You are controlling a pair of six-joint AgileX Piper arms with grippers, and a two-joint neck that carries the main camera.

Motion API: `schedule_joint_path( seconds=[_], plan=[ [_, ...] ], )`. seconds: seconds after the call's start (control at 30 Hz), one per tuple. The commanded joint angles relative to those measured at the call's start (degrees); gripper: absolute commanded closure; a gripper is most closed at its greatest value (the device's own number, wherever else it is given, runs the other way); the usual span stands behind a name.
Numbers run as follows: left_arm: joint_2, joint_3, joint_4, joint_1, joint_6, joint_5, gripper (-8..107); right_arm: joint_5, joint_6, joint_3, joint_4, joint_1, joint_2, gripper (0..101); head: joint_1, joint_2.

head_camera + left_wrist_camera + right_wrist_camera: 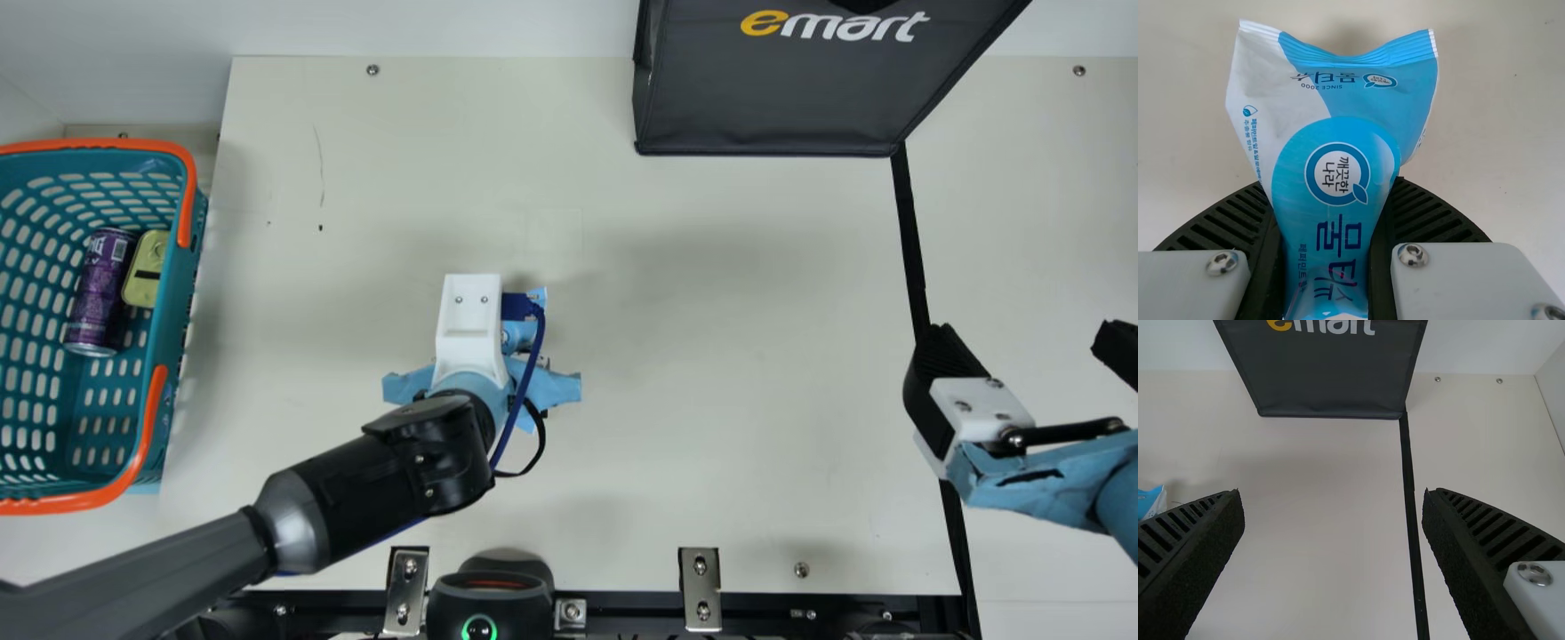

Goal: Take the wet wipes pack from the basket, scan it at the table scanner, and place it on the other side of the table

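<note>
My left gripper [471,322] hangs over the middle-left of the table in the main view, seen from above. In the left wrist view, the left gripper [1330,200] is shut on the blue and white wet wipes pack [1337,100], whose wide crimped end sticks out past the fingers. A corner of the pack [1151,503] shows at the left edge of the right wrist view. Over the black line at the table's right is my right gripper [1022,334], open and holding nothing; its fingers are wide apart around the right gripper's gap [1331,495]. The table scanner [491,594] stands at the near edge.
A teal basket [160,347] with orange handles, holding a purple can [100,289] and a yellow tin [147,268], is at the far left. A dark bag [782,98] stands at the back. Bare table [729,356] lies between the arms.
</note>
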Motion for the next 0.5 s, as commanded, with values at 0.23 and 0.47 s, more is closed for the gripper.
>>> schedule_joint_path(
  seconds=[0.23,0.47],
  plan=[
    [0.38,-0.63,-2.00,1.04,0.52,-2.18,107,0.00,0.00,0.00,0.00,0.00,0.00,6,-1.48,0.09],
    [2.24,-3.60,-5.46,2.90,3.22,-4.64,107,0.00,0.00,0.00,0.00,0.00,0.00,6,-1.48,0.09]
  ],
)
